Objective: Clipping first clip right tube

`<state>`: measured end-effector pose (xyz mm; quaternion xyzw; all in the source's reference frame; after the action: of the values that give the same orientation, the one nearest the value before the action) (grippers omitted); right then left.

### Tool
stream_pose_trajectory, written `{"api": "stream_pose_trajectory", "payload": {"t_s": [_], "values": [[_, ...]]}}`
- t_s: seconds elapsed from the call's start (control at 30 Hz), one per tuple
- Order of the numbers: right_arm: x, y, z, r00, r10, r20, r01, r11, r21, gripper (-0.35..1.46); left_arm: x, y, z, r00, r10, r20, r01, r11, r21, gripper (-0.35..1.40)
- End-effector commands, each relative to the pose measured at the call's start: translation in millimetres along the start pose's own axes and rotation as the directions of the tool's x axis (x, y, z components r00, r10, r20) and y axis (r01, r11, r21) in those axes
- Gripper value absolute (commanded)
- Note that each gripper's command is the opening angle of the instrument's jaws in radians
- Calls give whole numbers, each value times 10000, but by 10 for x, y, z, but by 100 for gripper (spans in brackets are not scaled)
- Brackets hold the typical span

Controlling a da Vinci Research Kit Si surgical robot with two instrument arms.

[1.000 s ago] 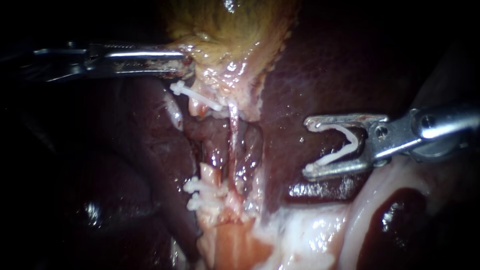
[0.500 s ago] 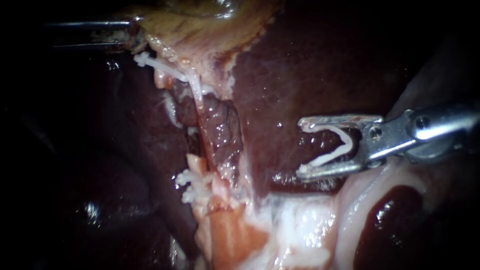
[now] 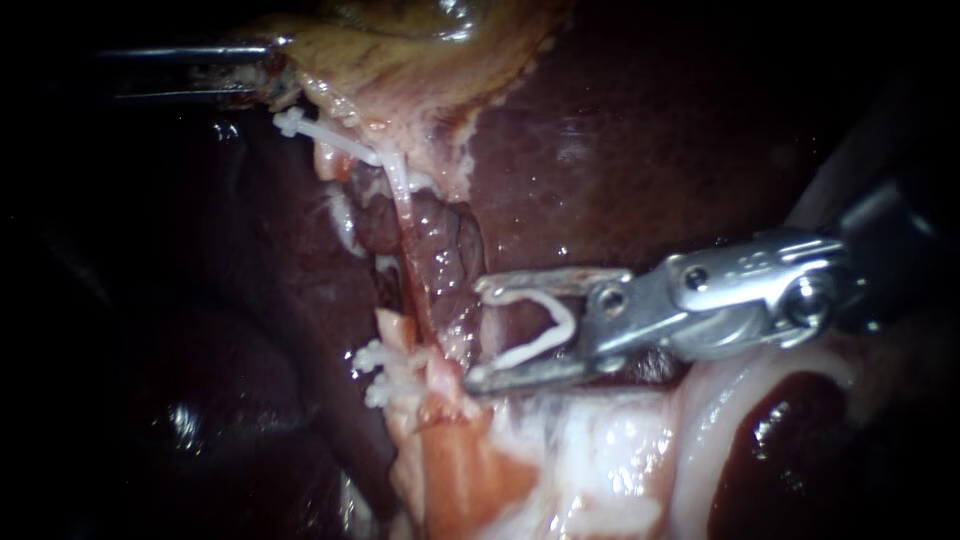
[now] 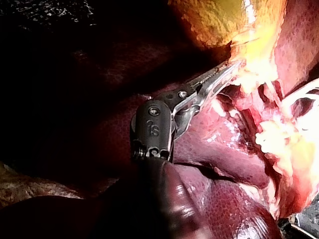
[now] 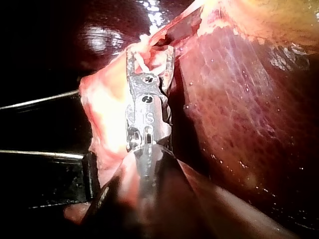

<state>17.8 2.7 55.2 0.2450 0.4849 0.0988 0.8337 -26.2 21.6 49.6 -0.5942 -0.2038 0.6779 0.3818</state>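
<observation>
My right instrument is gripping an open clip in its spread jaws, its mouth facing the right tube, which is running upright, crosswise, just beyond the tips. My left instrument is clamping the gallbladder.

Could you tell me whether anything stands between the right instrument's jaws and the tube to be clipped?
Nothing solid does: the right instrument, holding a clip in its jaws, sits just beside the tube, only thin tissue between.
</observation>
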Motion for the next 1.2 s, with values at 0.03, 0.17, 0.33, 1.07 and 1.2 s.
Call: {"api": "stream_pose_trajectory", "payload": {"t_s": [0.03,0.17,0.33,1.07,1.2], "values": [[0,2,6,10000,-12,-32,12,10000,15,50,0,0,1,10000,-1,0,1,10000,7,-35],[5,9,26,9990,297,-341,-286,9991,319,50,0,0,2,10000,1,-2,-1,10000,15,-35],[11,12,40,9922,764,-986,-657,9920,1075,50,0,0,3,10000,1,-5,-1,10000,24,-35],[32,-24,37,9486,2499,-1940,-1329,8713,4725,42,-5,-2,5,10000,28,-38,-27,10000,21,-35],[31,-21,35,9442,2554,-2078,-1421,8853,4428,39,-5,-2,6,10000,27,-38,-27,10000,23,-35]]}}
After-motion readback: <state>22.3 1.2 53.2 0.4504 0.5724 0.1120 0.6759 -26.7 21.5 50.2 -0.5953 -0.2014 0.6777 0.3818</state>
